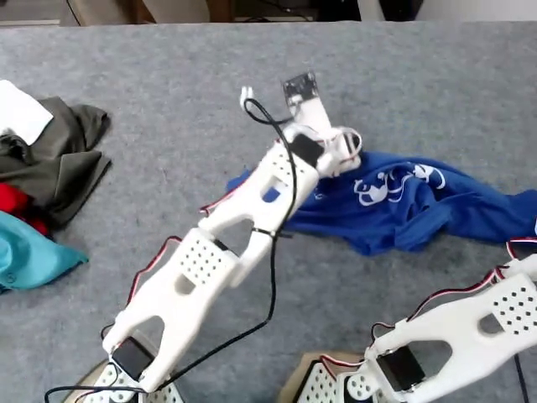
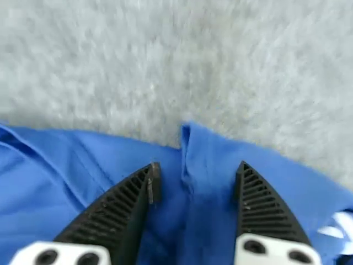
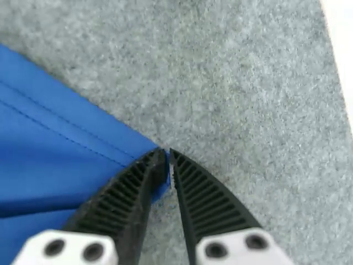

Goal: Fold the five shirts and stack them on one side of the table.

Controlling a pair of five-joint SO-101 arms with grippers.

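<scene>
High view, progress: no shirt is folded and no stack exists. Judged at the start, on the first of five.
High view, blue shirt (image 1: 403,206): crumpled and bunched right of centre on the table (image 1: 168,75), with a white print facing up.
High view, pile (image 1: 50,168): unfolded heap at the table's left side. White, dark, red and teal cloth show, so probably the other four shirts.
High view, left arm (image 1: 218,252): stretched from the near edge to the shirt's left end, wrist above the cloth.
High view, right arm (image 1: 470,323): low at the near right, running towards the shirt's right end.
High view, room: a wide bare strip lies between pile and shirt, and more lies beyond the shirt towards the far edge. That looks enough to spread it flat.
Left wrist view, left gripper (image 2: 197,176): jaws apart, straddling a raised ridge (image 2: 187,149) of blue cloth just inside the shirt's border. Nothing is held yet.
Left wrist view, room: bare table beyond the border.
Right wrist view, right gripper (image 3: 167,160): jaws nearly together at the shirt's corner (image 3: 157,152). The cloth appears nipped between the tips, judged a thin hold.
Right wrist view, edges: the hem (image 3: 66,132) runs straight to that corner. The table edge (image 3: 336,55) is near on the outer side, so there is little room to pull outward.
Left to do: flatten and fold the blue shirt, then the four in the pile, then stack them.
</scene>
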